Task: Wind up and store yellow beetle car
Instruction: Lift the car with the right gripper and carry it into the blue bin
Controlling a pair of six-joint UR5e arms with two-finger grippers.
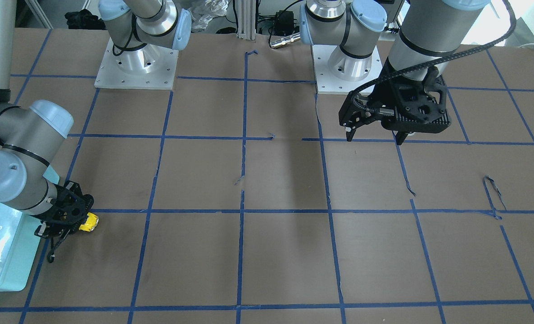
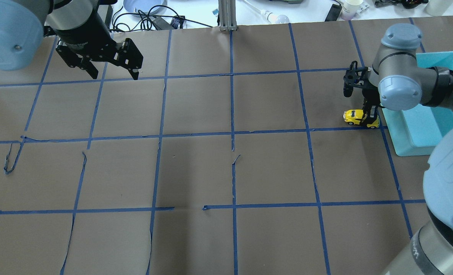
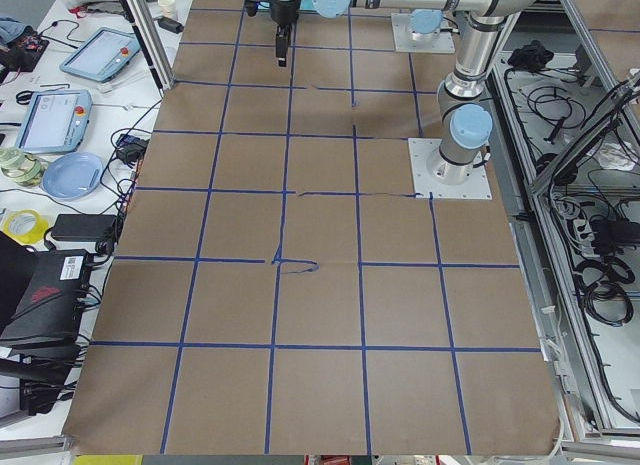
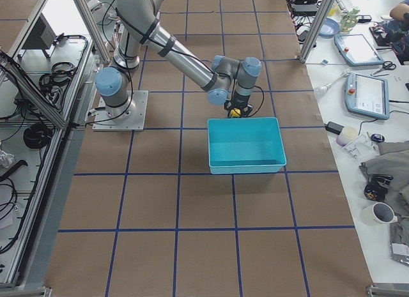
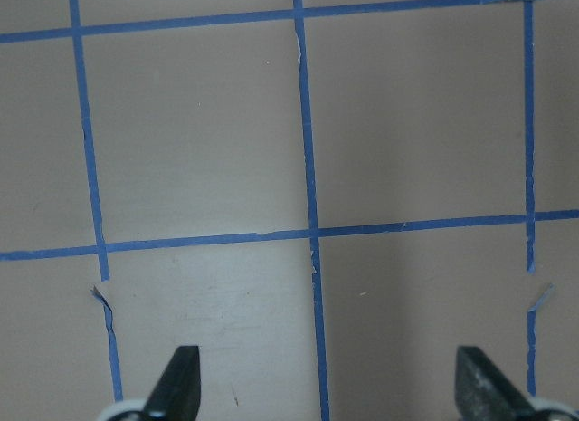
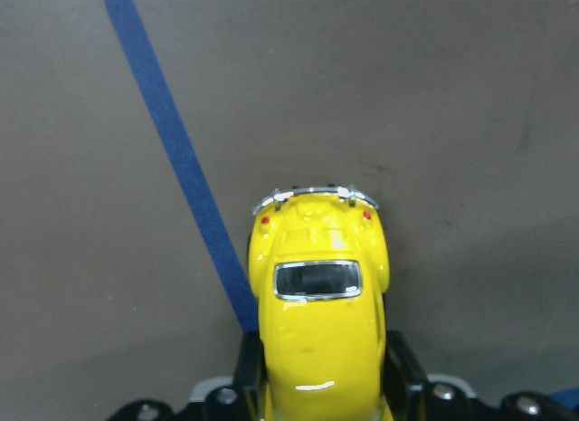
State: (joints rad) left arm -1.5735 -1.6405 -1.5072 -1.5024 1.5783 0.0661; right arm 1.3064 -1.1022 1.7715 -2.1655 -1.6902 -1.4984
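- The right gripper (image 2: pixel 366 115) is closed to a narrow gap on the yellow beetle car (image 6: pixel 321 312), with one finger on each side of its body.
- The car is low at a blue tape line (image 6: pixel 172 149), just beside the teal bin (image 2: pixel 398 137) and outside it.
- The left gripper (image 5: pixel 330 394) hangs wide open and empty, well apart from the car, over the bare table (image 2: pixel 230 172).

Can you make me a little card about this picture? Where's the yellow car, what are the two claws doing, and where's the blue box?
car: yellow beetle car, low at the table, right beside the bin
right gripper: shut on the car's sides
left gripper: open, holding nothing, far across the table from the car
bin: teal bin, car not in it yet
table: brown cover with blue tape squares
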